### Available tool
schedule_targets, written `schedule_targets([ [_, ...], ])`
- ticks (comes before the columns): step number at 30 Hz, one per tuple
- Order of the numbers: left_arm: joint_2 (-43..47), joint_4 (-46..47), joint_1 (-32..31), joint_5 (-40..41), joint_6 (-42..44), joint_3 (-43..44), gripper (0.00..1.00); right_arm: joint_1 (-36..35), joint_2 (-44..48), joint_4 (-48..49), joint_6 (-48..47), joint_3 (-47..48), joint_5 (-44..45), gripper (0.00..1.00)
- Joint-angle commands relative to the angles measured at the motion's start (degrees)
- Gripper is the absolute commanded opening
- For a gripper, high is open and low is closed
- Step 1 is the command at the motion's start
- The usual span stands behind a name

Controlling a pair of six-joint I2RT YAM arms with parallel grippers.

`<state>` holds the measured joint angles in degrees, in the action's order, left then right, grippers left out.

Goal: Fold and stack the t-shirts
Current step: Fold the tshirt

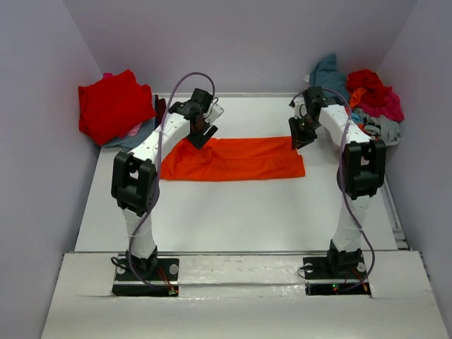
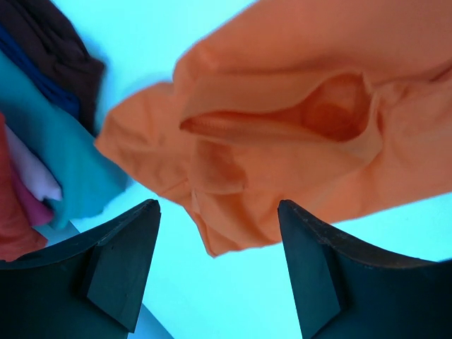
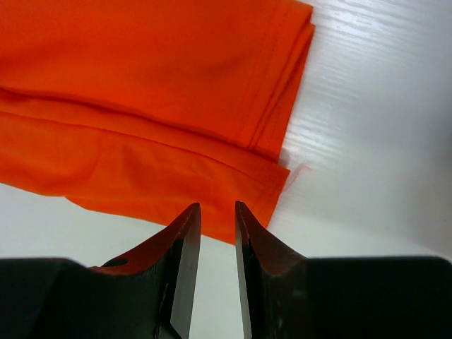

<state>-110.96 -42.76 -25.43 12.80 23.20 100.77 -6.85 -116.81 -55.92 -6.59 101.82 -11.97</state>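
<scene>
Top view: the orange t-shirt (image 1: 233, 159) is lying flat as a wide strip mid-frame. Both arms are bending over it, left gripper (image 1: 201, 134) at its left end, right gripper (image 1: 300, 138) at its upper right corner.

Left wrist: fingers (image 2: 113, 261) are standing wide apart above the rumpled collar end, holding nothing.

Right wrist: fingers (image 3: 180, 268) are sitting nearly together, 1 narrow gap, nothing pinched, just off the shirt's corner.

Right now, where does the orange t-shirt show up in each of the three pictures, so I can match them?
Top external: the orange t-shirt lies as a long folded strip across the middle of the white table.
Left wrist: its crumpled end fills the upper right.
Right wrist: its flat folded end fills the upper left.
Shared landmark: the bare table beside the cloth, tinted blue in the left wrist view and white in the right.
</scene>
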Motion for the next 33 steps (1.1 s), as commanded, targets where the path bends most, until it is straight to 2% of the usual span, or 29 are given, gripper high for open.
schedule_targets([
  [1, 5.2, -3.6, 2.9, -2.7, -1.5, -4.3, 0.8, -2.3, -3.5, -2.4, 0.6, 6.2, -1.9, 0.32],
  [13, 4.2, -6.7, 6.2, -14.1, -2.7, -7.8, 0.79, -4.7, -8.1, -3.3, 0.9, 10.3, -3.0, 0.32],
  [18, -0.1, -9.2, 6.8, -22.4, -1.2, -6.6, 0.77, -4.7, -9.8, -3.6, 0.9, 10.4, -3.2, 0.32],
  [24, -4.3, -9.9, 8.6, -27.8, -0.7, -5.9, 0.77, -4.7, -10.6, -3.6, 0.9, 10.2, -3.4, 0.32],
  [33, -8.7, -9.3, 12.9, -31.1, -1.9, -2.4, 0.76, -4.7, -10.5, -3.1, 0.8, 8.7, -3.2, 0.32],
])
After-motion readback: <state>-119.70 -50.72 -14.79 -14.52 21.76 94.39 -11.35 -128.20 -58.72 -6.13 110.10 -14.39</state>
